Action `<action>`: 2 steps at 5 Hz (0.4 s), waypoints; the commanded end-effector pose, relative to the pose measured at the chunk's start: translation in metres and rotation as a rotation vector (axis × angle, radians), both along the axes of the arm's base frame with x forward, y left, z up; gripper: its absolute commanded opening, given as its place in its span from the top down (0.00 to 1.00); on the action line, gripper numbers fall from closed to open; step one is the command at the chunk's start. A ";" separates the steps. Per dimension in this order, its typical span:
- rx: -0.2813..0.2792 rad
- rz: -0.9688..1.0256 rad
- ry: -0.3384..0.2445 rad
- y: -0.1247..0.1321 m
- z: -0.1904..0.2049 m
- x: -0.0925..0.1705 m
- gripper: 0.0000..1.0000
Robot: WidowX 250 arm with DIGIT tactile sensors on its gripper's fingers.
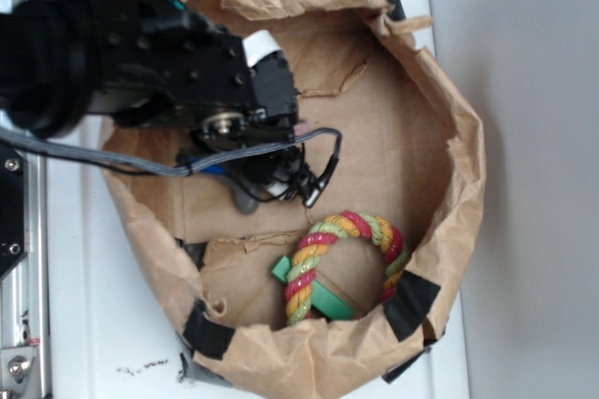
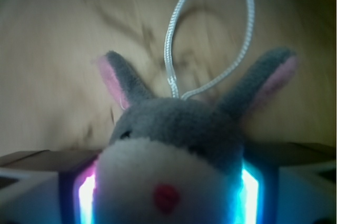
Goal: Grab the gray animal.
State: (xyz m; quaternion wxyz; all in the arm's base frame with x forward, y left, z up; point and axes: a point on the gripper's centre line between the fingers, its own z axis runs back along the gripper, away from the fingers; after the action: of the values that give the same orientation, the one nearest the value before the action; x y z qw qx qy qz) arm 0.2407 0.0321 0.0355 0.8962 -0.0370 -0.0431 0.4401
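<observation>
The gray animal (image 2: pixel 179 124) fills the wrist view: a gray plush head with pink-lined ears, a cream muzzle with a red spot and a white loop (image 2: pixel 210 29) on top. My gripper (image 2: pixel 166 195) is shut on its head, with the lit pads (image 2: pixel 87 197) pressed against both sides. In the exterior view the gripper (image 1: pixel 257 184) is low inside the paper bag (image 1: pixel 449 137), at its middle left. Only a small gray bit of the animal (image 1: pixel 245 200) shows under the gripper.
A multicoloured rope ring (image 1: pixel 342 258) lies on a green block (image 1: pixel 328 296) at the bag's lower right. The bag's crumpled paper walls rise all around. The black arm (image 1: pixel 112 43) and its cable (image 1: pixel 140 163) reach in from the upper left.
</observation>
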 end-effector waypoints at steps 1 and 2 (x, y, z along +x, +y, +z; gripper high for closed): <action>-0.058 0.014 -0.087 0.003 0.077 0.000 1.00; -0.058 0.033 -0.114 -0.006 0.097 -0.002 1.00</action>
State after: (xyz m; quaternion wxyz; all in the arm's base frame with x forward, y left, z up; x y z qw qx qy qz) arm 0.2342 0.0157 0.1166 0.8837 -0.0746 -0.0553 0.4587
